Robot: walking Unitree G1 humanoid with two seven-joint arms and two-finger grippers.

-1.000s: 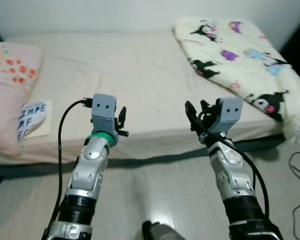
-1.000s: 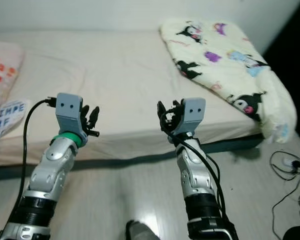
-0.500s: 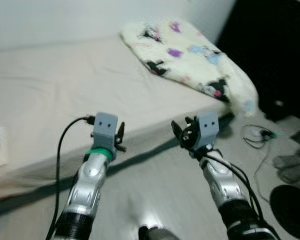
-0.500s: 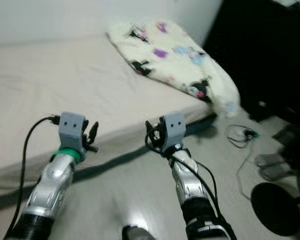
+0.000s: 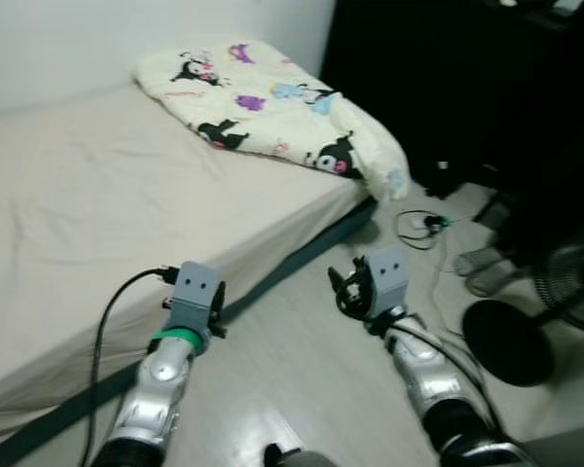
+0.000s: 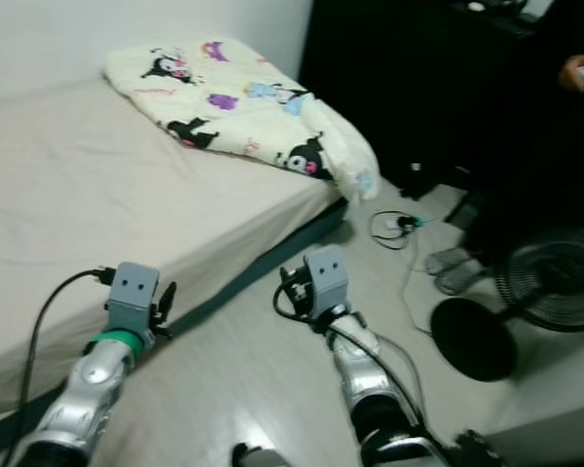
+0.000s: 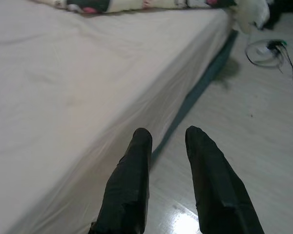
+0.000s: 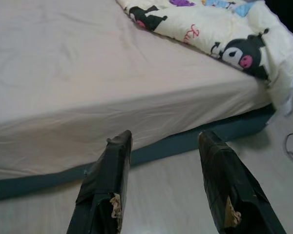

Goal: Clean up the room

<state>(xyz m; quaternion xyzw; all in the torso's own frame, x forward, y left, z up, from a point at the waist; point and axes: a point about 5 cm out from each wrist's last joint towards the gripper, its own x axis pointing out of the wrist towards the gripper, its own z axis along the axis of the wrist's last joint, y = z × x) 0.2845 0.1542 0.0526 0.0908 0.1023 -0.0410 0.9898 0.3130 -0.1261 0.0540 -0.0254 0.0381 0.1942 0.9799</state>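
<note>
Camera swung right since earlier, blanket (image 5: 273, 107) further left in view, fan (image 5: 526, 326) cut off, both jaws parted, empty.

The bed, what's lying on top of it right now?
On the bed a cream cartoon-print blanket lies folded along the far corner, one end drooping over the edge. The rest is bare beige sheet. Whatever is beneath the blanket is covered. Both grippers, left and right, are open.

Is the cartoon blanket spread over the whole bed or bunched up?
Bunched up. The cartoon blanket sits heaped at one corner, leaving most of the bed bare.
</note>
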